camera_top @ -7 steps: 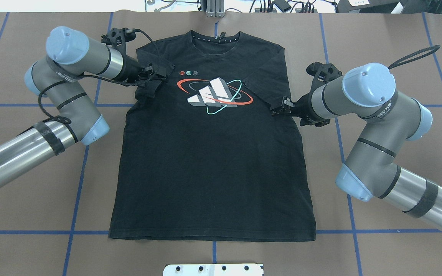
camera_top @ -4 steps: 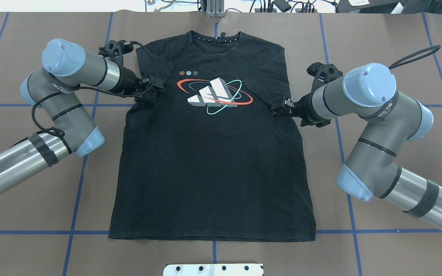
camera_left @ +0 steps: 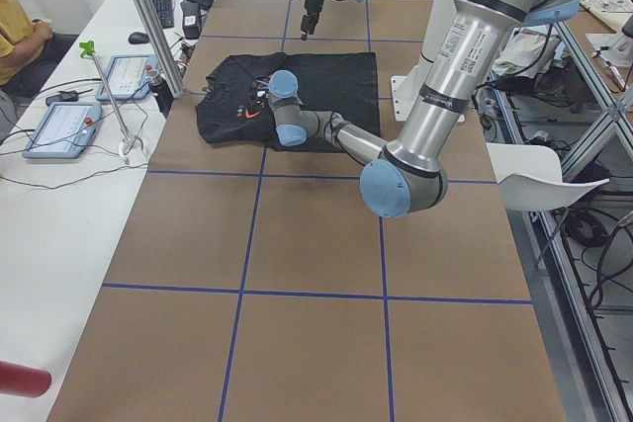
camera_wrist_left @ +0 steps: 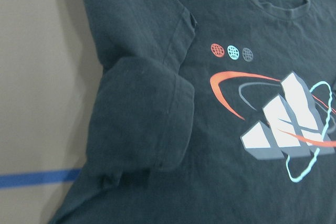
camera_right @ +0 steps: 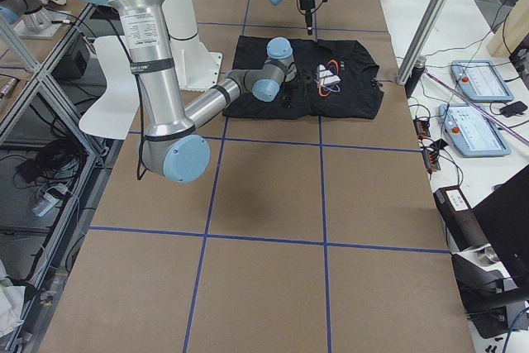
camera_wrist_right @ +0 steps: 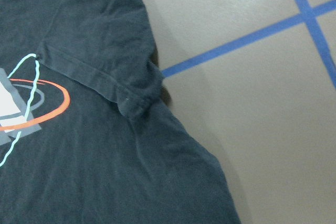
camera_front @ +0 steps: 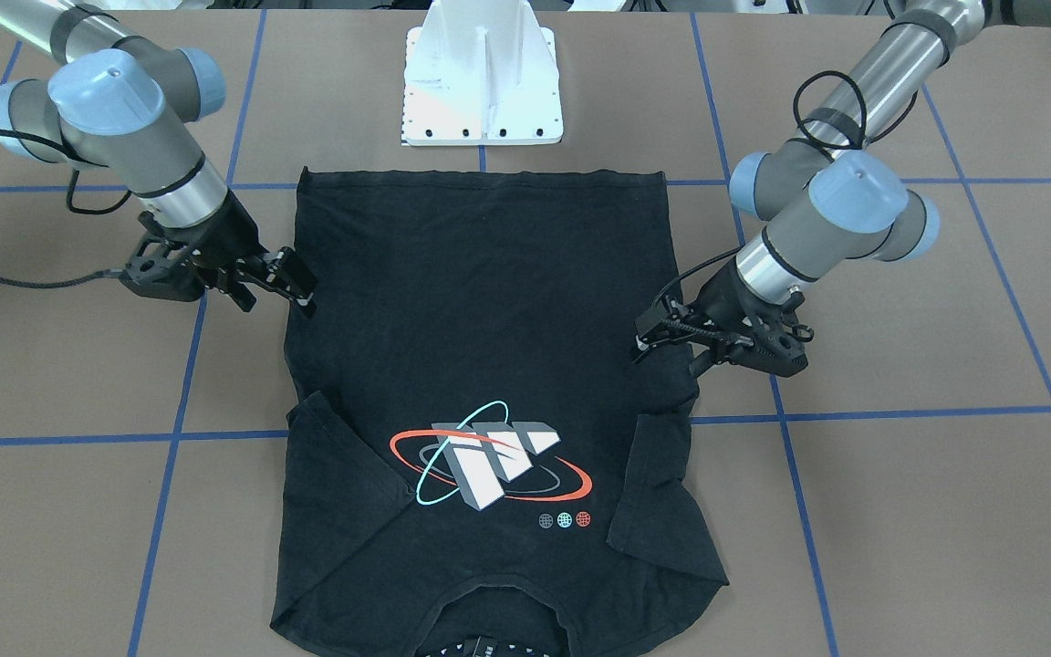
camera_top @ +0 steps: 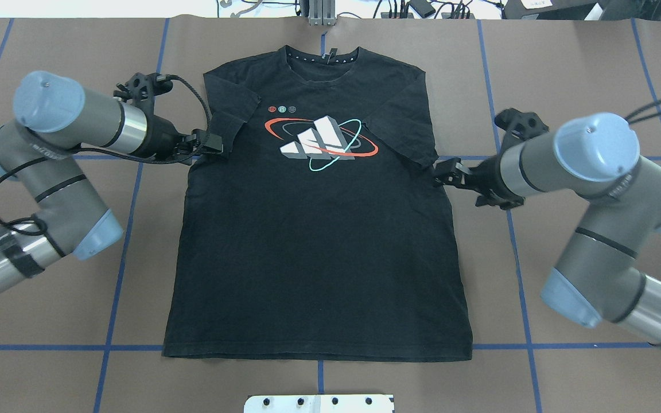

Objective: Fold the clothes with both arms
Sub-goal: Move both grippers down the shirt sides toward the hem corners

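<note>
Both sleeves tucked in; body folds not yet begun.

On the blue-taped brown table (camera_top: pixel 566 69) the black T-shirt (camera_top: pixel 319 246) lay flat, graphic up, collar away from the robot; its 2 sleeves (camera_top: pixel 230 112) were folded onto the chest; the left gripper (camera_top: pixel 211 143) and right gripper (camera_top: pixel 444 173) sat at the side edges just below them, apparently holding nothing, jaw width impossible to tell; next, probably, each needs a firm pinch on a side edge.
</note>
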Motion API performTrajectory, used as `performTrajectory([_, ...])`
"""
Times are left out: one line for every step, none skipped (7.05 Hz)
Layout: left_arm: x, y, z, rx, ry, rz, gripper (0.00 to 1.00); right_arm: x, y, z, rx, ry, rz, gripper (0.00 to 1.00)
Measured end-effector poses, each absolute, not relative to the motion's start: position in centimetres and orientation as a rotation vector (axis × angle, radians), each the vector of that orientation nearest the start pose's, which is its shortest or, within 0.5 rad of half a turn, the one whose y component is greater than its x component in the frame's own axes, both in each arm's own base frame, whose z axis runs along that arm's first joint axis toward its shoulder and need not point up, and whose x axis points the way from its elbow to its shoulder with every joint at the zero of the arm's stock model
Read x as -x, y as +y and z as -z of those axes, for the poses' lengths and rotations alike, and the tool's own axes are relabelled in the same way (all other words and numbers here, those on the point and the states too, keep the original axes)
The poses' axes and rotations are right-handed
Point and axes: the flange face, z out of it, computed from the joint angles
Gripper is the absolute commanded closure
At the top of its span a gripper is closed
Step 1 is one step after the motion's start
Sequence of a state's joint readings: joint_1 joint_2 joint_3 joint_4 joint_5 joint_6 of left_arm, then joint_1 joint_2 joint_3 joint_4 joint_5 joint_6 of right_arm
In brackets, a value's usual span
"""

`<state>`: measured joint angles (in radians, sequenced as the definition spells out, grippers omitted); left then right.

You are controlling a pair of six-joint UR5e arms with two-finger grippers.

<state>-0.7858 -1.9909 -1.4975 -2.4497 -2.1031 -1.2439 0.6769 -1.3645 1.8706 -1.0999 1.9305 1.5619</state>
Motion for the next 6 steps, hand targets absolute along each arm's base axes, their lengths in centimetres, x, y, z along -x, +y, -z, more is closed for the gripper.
performTrajectory([-39.1, -50.7, -35.3, -0.24, 1.26, 0.064, 0.01, 37.1, -40.6, -37.1, 0.045, -1.013, -0.486, 0.01])
performTrajectory([-38.1, -49.5, -35.2, -0.246, 1.268, 0.06, 0.01, 36.9, -38.0, -38.2, 0.109, -0.995, -0.538, 0.01])
performTrajectory([-37.7, -49.0, -34.9, -0.253, 1.275, 0.056, 0.01, 37.0, -35.6, -38.6, 0.162, -0.982, -0.581, 0.01])
performTrajectory([-37.8, -48.6, -34.7, -0.257, 1.279, 0.051, 0.01, 37.4, -33.1, -38.8, 0.197, -0.968, -0.609, 0.01])
performTrajectory([-37.9, -48.4, -34.5, -0.261, 1.282, 0.047, 0.01, 37.8, -30.6, -39.1, 0.217, -0.951, -0.615, 0.02])
performTrajectory([-38.0, -48.1, -34.1, -0.263, 1.288, 0.041, 0.01, 38.4, -28.1, -39.4, 0.226, -0.935, -0.603, 0.02])
